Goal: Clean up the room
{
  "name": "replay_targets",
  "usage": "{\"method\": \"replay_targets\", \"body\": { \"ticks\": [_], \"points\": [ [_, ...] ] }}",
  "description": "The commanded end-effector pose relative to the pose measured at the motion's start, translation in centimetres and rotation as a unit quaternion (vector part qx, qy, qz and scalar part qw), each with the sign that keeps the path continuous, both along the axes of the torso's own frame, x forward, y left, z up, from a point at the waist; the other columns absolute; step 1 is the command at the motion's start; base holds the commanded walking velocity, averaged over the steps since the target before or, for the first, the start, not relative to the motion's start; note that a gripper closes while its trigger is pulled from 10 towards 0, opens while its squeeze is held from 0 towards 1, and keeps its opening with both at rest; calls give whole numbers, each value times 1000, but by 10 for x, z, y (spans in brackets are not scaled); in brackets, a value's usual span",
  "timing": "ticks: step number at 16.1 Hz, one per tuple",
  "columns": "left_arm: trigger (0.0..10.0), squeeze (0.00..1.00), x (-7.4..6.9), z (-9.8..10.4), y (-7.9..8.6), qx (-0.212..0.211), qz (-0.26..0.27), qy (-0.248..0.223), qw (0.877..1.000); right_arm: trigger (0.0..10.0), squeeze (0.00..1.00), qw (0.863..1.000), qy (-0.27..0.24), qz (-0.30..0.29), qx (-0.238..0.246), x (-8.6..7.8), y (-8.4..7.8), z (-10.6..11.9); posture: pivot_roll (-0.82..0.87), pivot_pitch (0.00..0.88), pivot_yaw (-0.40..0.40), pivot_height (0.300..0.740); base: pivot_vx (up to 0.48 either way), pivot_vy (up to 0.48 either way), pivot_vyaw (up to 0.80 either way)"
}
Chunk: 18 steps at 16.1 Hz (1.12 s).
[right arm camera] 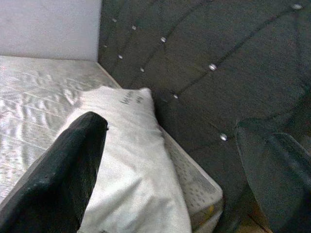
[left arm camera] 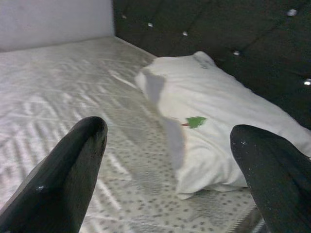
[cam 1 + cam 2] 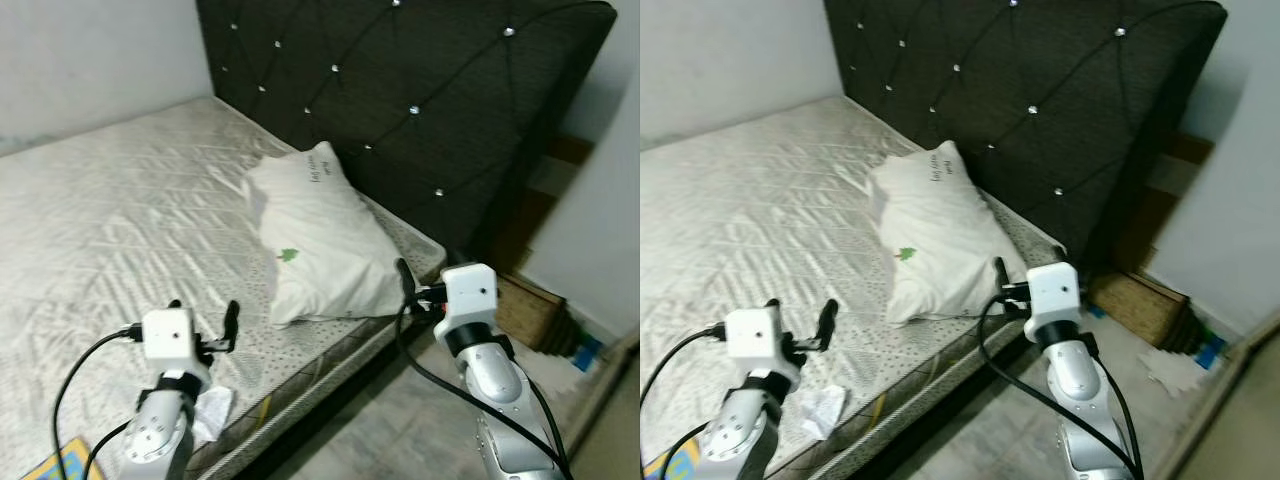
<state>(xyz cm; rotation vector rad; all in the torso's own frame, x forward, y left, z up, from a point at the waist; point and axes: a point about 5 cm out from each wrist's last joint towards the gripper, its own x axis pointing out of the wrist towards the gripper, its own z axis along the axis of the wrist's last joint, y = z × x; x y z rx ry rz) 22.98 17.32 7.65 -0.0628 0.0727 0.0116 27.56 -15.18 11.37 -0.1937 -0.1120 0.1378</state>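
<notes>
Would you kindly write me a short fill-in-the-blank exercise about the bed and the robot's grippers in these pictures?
1. The white pillow lies on the mattress beside the dark ____.
2. The small picture printed on the pillow is coloured ____.
3. The fingers of the left gripper are ____.
4. The crumpled tissue lies near the mattress edge beside the ____ arm.

Missing words: headboard; green; open; left

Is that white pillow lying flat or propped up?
Lying flat: the pillow rests lengthwise on the mattress, beside the headboard.

pillow (image 3: pixel 315 235): white, small green leaf print
headboard (image 3: pixel 420 110): dark grey, silver-studded
mattress (image 3: pixel 110 220): pale, quilted chevrons
</notes>
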Motion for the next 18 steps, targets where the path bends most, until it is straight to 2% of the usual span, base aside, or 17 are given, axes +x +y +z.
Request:
{"method": "replay_targets", "body": {
  "ticks": [1,2,3,5,6,9,11,13,18],
  "points": [
    [10000,0,0,1,12,4,20,-5,1000,10000,0,1000,2,-9,-5,-1,-4,-1,20,14,-7,740,0,0,0],
    [10000,0,1,0,18,7,38,-1,999,10000,0,1000,11,-10,-18,-2,-6,-5,20,14,-7,740,0,0,0],
    [10000,0,1,-3,20,8,45,2,999,10000,0,999,31,0,-9,-3,-3,-7,10,14,2,740,0,0,0],
    [10000,0,4,-3,16,5,35,0,999,10000,0,1000,14,-5,22,-1,-1,0,0,16,7,740,0,0,0],
    [10000,0,6,-1,16,24,49,-2,999,10000,0,1000,3,-8,15,0,0,3,-4,21,11,740,0,0,800],
    [10000,0,14,4,26,16,77,-12,997,10000,0,1000,-1,-10,28,6,2,10,-2,36,1,740,0,0,800],
    [10000,0,17,8,27,24,74,-20,997,10000,0,1000,0,-4,28,8,4,11,0,41,-7,740,0,0,800],
    [10000,0,19,14,28,5,73,-31,997,10000,0,1000,5,-1,20,8,1,9,10,47,-28,740,0,0,800],
    [10000,0,19,10,20,16,67,-26,997,10000,0,1000,5,0,11,13,-5,12,8,48,-37,740,0,0,800]
  ]
}}
